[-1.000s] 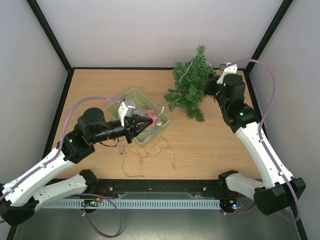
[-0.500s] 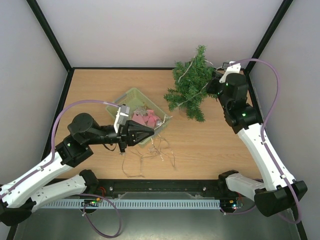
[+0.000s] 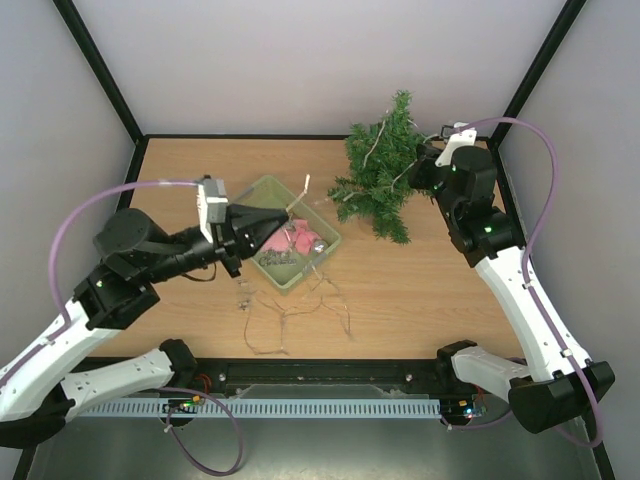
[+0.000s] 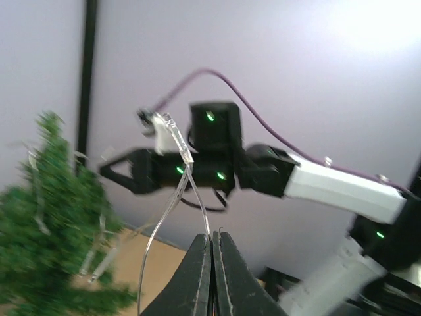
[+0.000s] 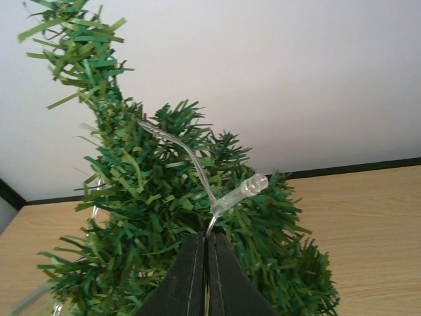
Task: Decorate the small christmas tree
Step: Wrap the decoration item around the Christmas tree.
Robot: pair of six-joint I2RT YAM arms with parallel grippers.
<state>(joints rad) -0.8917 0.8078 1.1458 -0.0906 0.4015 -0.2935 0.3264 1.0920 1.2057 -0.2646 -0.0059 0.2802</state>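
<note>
small christmas tree sits at the far right of the table, just beside the right gripper. Its base is hidden by branches and the tip is bent over.

My read on handling: it's light and tips easily, with soft, springy needles. Avoid side pulls. If it needs steadying, grip the trunk low down, not the branch tips.

The light string is thin, limp wire that snags on needles and is likely fragile at each LED bulb. Hold the wire between bulbs.

Right claw is clamped together on that wire just under a bulb, against the foliage. left gripper is pinched together on a wire loop, raised over the pale green basket, apart from the tree.

Room has plain pale walls and black frame posts. The wood tabletop looks smooth, so the tree could slide. Slack wire lies tangled between the basket and the near edge.
</note>
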